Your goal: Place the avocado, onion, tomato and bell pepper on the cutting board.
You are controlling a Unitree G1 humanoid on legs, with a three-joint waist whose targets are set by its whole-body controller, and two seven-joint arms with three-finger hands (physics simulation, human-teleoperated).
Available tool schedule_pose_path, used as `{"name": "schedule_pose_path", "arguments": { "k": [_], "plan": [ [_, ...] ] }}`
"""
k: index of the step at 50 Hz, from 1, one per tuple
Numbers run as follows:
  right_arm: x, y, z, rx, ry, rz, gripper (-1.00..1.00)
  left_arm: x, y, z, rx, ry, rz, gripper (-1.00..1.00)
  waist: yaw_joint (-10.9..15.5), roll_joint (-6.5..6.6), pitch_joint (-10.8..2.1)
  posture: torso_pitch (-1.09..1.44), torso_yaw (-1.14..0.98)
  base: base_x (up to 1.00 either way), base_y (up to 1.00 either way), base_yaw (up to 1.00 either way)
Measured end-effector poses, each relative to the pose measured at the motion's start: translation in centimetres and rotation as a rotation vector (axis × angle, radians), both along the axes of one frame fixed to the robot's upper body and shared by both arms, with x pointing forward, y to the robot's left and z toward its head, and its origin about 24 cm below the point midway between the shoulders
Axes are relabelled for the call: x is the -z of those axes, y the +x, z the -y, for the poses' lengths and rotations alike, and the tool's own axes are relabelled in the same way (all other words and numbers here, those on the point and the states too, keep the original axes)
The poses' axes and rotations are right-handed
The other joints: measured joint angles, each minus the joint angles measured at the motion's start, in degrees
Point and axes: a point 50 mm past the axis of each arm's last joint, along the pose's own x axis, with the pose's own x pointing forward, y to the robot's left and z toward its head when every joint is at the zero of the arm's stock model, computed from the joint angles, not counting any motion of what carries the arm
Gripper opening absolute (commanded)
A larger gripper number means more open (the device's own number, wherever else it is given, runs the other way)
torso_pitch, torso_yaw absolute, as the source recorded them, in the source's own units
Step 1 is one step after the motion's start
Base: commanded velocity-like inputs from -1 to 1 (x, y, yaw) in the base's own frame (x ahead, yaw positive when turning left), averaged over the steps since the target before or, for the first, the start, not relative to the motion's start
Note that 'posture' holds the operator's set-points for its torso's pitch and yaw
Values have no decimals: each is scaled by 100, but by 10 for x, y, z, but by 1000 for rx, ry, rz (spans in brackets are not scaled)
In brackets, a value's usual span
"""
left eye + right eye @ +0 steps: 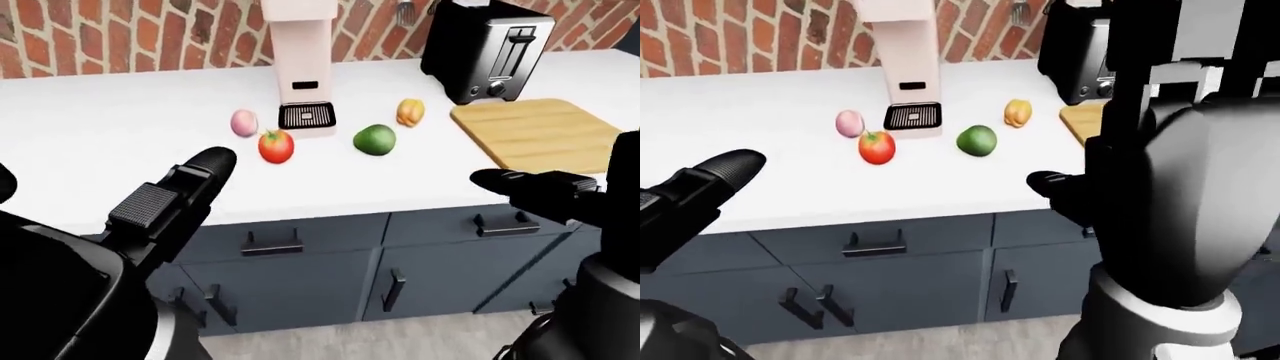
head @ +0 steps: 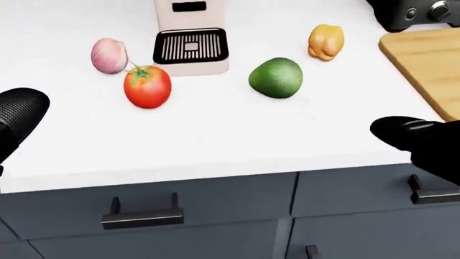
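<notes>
Brick wall behind, white counter over grey cabinets. Coffee machine near counter's far edge, mid-span; toaster toward far right corner. Cutting board bare, at counter's right end, running close to the near edge. All four items off the board, mid-counter: onion just left of machine's drip tray, tomato just beside it toward near edge, avocado right of the tray, bell pepper between avocado and board, yellow-orange, small.

Left hand raised at counter's near edge, left of the tomato, empty; finger spread hidden, cannot tell how far open. Right hand over the near edge below the board, empty too, seen as a dark blob; opening likewise unreadable.

Nothing gripped, so task judged barely begun.

Risks, as judgement: round tomato, onion and avocado likely to roll if nudged off-centre, possibly toward near edge and off. Tomato and onion nearly touching, so a reach for one could knock the other. Drip tray close by, fingers could snag it. Board near counter's edge, a heavy drop could shift it or send a fruit rolling off.
</notes>
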Motion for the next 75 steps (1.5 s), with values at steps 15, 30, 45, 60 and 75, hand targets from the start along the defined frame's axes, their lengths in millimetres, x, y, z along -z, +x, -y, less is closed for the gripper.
{"name": "schedule_pose_path", "arguments": {
  "k": [15, 30, 45, 60, 75],
  "plan": [
    [4, 2, 5, 4, 20, -27, 100, -1, -1, 4, 22, 18, 10, 100, 7, -657, -18, 0, 0, 24, 0, 0],
    [1, 8, 2, -62, 49, -88, 100, -1, 0, 2, 9, 4, 0, 100, -83, -423, -168, 0, 0, 0, 0, 0],
    [2, 8, 3, -58, 51, -97, 100, -1, -2, 2, 14, 8, 12, 100, -122, -382, -159, 0, 0, 0, 0, 0],
    [0, 14, 6, -49, 64, -125, 100, -7, -2, -5, -1, -6, 23, 100, -179, -315, -129, 0, 0, 0, 0, 0],
    [-53, 116, 22, -196, -10, -501, 100, -10, -2, -13, -3, -46, 20, 100, -159, -363, -118, 0, 0, 0, 0, 0]
  ]
}}
